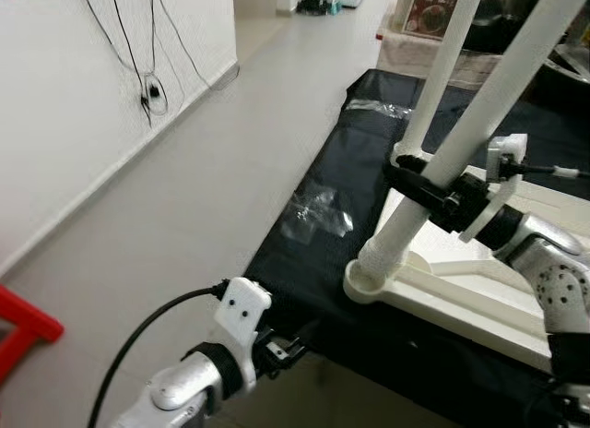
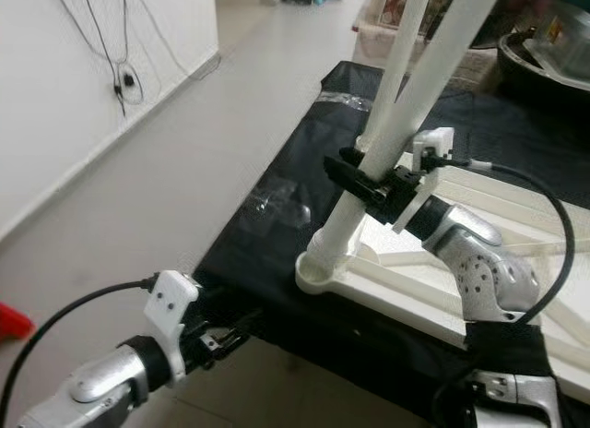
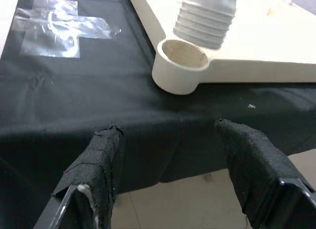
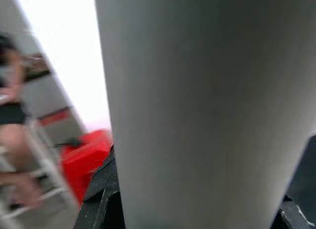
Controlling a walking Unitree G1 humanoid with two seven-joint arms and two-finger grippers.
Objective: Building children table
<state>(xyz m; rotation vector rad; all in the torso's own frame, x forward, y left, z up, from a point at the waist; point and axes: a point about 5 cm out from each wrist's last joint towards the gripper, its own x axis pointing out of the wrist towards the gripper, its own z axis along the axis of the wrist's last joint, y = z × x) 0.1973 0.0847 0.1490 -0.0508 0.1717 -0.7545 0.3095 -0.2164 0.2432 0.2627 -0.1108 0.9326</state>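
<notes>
A cream plastic tabletop is laid upside down on a desk covered with black cloth, presumably so that its round corner socket faces up to take a leg. A long, smooth white leg is held slanted over that socket by the right gripper, whose black fingers are closed around the shaft partway up; the ribbed, threaded end of the leg is seen sitting at the socket mouth, tilted rather than square, so the leg is judged to be at the point of being screwed in, and straightening is likely needed before the thread will catch. A second white leg rises behind it, apparently already standing in the tabletop. The left gripper is held low at the near edge of the desk, its cloth-wrapped fingers spread wide and holding nothing, pointed toward the socket as if ready to steady the tabletop. A cross of clear tape is stuck on the cloth near the desk's left edge.
</notes>
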